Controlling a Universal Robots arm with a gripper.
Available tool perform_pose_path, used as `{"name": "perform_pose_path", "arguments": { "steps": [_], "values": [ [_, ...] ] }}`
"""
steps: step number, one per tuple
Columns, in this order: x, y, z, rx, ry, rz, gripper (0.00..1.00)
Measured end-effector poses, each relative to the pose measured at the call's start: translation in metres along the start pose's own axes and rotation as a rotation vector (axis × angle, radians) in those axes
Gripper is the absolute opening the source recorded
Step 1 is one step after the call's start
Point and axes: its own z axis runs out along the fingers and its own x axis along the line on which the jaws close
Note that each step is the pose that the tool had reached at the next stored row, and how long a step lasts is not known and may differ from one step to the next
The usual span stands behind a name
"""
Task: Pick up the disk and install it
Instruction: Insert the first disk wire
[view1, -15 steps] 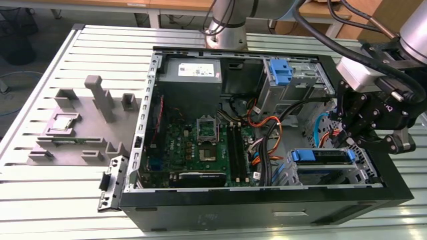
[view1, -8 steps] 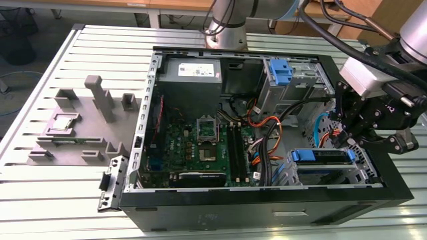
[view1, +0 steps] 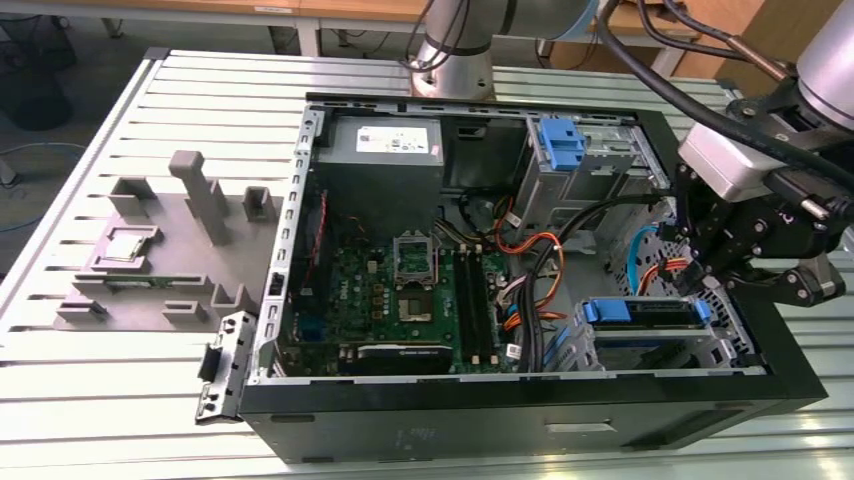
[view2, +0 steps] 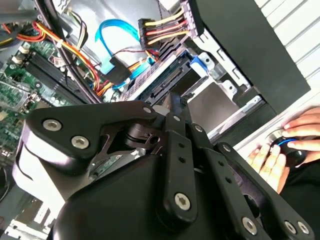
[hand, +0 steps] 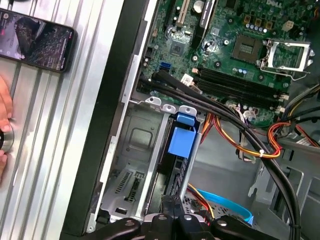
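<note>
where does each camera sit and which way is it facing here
Exterior view: off the arm, above the open black computer case, looking down; the arm and gripper hang at this view's right.
Second wrist view: on the arm, behind the black gripper, looking into the case at the blue-bracketed silver disk in its bay; a person's hand rests outside.
First wrist view: on the arm, looking down on the disk and green motherboard.
All share the disk.

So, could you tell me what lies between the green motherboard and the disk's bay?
In the exterior view, orange and black cables run between the motherboard and the disk.
</note>
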Motion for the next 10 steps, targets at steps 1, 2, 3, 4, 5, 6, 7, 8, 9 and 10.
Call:
{"name": "perform_pose_path", "arguments": {
  "steps": [1,2,3,4,5,6,7,8,9,10],
  "values": [
    [-0.0004,-0.0003,0.0000,0.0016,0.0005,0.000,0.10],
    [-0.0015,-0.0019,0.0001,0.0027,0.0013,0.000,0.10],
    [-0.0023,-0.0032,0.0002,0.0025,0.0021,0.000,0.10],
    [-0.0031,-0.0046,0.0003,0.0024,0.0026,0.000,0.10],
    [-0.0036,-0.0058,0.0004,0.0023,0.0031,0.000,0.10],
    [-0.0041,-0.0072,0.0006,0.0021,0.0036,0.000,0.10],
    [-0.0046,-0.0087,0.0007,0.0020,0.0041,0.000,0.10],
    [-0.0049,-0.0102,0.0008,0.0019,0.0044,0.000,0.10],
    [-0.0051,-0.0116,0.0011,0.0019,0.0046,0.000,0.10],
    [-0.0052,-0.0127,0.0013,0.0019,0.0047,0.000,0.10]
  ]
}}
